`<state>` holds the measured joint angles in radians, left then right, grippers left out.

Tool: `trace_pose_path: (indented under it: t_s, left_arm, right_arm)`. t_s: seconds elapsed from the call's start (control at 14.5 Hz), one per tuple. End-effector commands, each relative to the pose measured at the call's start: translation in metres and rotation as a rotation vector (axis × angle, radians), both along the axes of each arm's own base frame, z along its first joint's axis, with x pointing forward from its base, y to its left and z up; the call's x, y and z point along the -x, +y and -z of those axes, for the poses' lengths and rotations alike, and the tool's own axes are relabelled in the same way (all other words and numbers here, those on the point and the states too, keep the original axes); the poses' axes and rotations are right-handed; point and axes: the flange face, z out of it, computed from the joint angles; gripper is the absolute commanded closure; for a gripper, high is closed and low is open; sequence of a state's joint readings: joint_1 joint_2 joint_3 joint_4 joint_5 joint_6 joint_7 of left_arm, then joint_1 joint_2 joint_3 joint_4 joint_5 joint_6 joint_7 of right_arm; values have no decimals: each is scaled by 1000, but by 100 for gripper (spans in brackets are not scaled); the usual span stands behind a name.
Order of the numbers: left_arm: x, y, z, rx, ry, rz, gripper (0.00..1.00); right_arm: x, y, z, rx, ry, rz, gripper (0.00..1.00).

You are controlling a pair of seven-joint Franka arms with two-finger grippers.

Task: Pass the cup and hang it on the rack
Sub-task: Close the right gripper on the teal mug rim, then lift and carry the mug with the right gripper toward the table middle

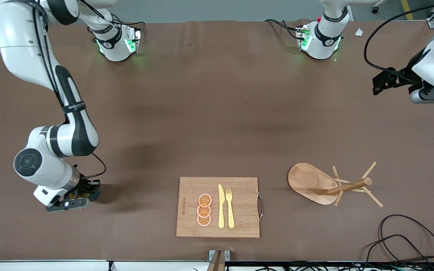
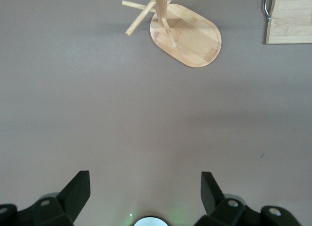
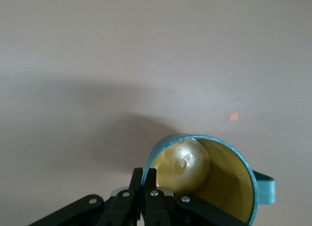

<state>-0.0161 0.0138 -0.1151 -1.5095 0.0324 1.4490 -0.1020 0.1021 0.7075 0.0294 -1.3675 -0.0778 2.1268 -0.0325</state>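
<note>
Closest to the front edge sits the bamboo cutting board (image 1: pixel 217 207), with orange slices (image 1: pixel 204 210), a knife (image 1: pixel 221 206) and a fork (image 1: pixel 230 207) laid out on it — none of that belongs to the job. Off toward the left arm's end, near the same edge, the rack (image 1: pixel 335 184) stands on its oval base, every peg bare.

Now to the action: down by the front corner at the right arm's end, the right gripper (image 3: pixel 144 184) is over the tabletop, and its wrist view shows the fingers pinched on the rim of the cup (image 3: pixel 207 179), one inside the yellow interior, one outside. Whether the cup rests on the table or is off it, I can't tell. In the front view the cup is partly hidden under the hand.

Meanwhile the left gripper (image 2: pixel 145 191) waits up over the left arm's end of the table, jaws spread wide, holding nothing.

My read: the grasp is on, though whether the cup has been lifted stays open. Hand-over and hanging remain.
</note>
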Motion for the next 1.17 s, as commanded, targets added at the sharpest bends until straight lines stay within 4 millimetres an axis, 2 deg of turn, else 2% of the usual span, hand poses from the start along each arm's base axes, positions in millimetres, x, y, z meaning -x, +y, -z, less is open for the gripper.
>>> trace_pose_path:
  t_s: [0.0, 0.07, 0.21, 0.28, 0.41, 0.55, 0.62, 0.76, 0.83, 0.96, 1.1]
  left_arm:
    - [0, -1, -5, -6, 3, 11, 0]
    - [0, 0, -5, -8, 3, 9, 0]
    - [0, 0, -5, -6, 3, 11, 0]
    - [0, 0, -5, -6, 3, 11, 0]
    - [0, 0, -5, -9, 3, 11, 0]
    - [0, 0, -6, -5, 2, 11, 0]
    - [0, 0, -5, -5, 4, 11, 0]
    - [0, 0, -5, -5, 4, 11, 0]
    - [0, 1, -5, -5, 4, 10, 0]
    - [-1, 1, -5, -5, 4, 10, 0]
    - [-1, 0, -4, -3, 5, 11, 0]
  right_arm:
    - [18, 121, -49, 2, 13, -32, 99]
    - [32, 170, -60, -3, -3, -8, 99]
    - [54, 233, -67, -24, -22, 14, 99]
    - [72, 271, -71, -36, -34, 5, 99]
    - [100, 336, -97, -81, -83, 17, 99]
    - [133, 399, -103, -158, -143, 52, 99]
    - [147, 422, -99, -190, -157, 67, 99]
    - [181, 473, -71, -229, -157, 108, 99]
    - [198, 500, -45, -240, -149, 138, 100]
    - [215, 529, -1, -229, -124, 141, 100]
    - [228, 540, 30, -209, -97, 174, 100]
